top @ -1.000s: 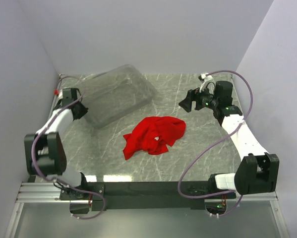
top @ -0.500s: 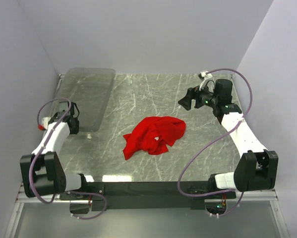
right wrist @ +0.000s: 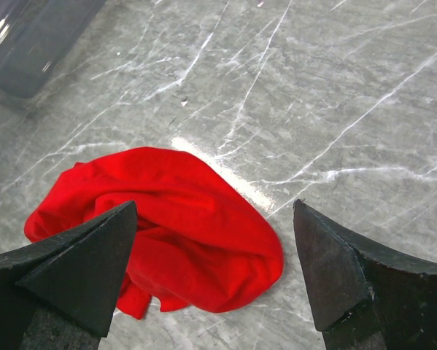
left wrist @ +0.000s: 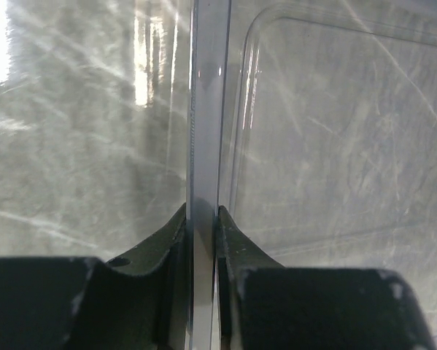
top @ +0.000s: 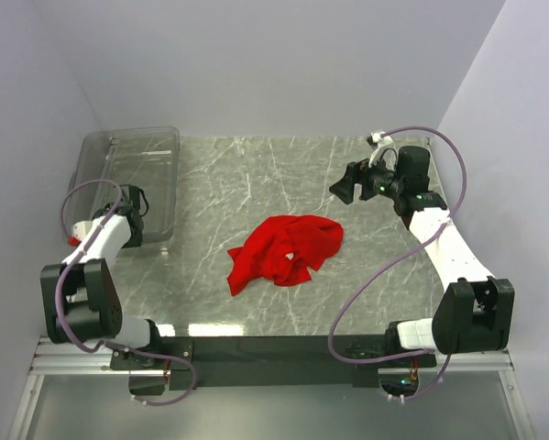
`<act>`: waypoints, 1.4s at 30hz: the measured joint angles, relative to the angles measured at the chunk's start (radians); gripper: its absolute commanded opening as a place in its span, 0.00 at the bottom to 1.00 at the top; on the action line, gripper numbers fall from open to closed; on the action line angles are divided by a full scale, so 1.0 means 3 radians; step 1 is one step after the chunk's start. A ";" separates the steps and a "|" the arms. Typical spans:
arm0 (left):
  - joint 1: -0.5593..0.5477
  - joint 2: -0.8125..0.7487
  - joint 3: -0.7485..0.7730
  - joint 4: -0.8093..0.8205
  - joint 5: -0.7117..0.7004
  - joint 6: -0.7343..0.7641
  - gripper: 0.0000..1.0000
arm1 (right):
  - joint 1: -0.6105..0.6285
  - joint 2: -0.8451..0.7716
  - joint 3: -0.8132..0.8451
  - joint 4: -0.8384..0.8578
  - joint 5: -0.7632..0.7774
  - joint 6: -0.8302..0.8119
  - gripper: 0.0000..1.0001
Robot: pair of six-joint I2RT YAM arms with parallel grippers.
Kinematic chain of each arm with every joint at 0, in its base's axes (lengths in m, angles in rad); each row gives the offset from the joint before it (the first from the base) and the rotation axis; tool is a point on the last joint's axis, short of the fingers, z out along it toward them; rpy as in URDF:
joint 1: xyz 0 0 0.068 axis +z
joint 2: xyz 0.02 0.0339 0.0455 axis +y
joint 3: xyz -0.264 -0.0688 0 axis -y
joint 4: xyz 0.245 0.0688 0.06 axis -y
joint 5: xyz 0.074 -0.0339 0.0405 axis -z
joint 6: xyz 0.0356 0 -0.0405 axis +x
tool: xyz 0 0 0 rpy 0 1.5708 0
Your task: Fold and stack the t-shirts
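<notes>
No fold has been made yet: the red t-shirt (top: 286,252) is seen crumpled in a heap near the middle of the desk (top: 256,174), touched by neither arm. Well left of the t-shirt, the wall of the clear bin (top: 132,136) is pinched by the left tool (left wrist: 202,219). The right tool (top: 345,190) is held spread wide and empty, beyond the t-shirt's right side. Spreading, folding and stacking are all judged to remain.

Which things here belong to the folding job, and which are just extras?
Job: red t-shirt, crumpled mid-table; right tool, open, facing it.
Not the job: clear plastic bin at far left, its wall pinched by the left tool.
</notes>
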 measured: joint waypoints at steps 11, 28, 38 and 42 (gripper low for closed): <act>0.0022 0.0300 0.0338 0.0010 0.0028 0.0348 0.87 | -0.0019 -0.0001 0.0000 -0.0011 -0.0038 -0.0088 0.93; -0.0031 -0.1654 0.0009 0.0261 0.1104 0.2223 0.99 | 0.0197 0.0090 -0.0023 -0.1247 -0.0685 -0.2889 0.87; -0.1158 -0.0558 0.0343 0.1034 0.2176 0.3379 0.98 | 0.0824 0.0161 -0.0472 -0.0823 -0.0145 -0.2411 0.79; -0.1532 -0.0224 0.0510 0.1124 0.2347 0.3693 0.98 | 0.0839 0.0161 -0.0572 -0.0599 0.0014 -0.2191 0.68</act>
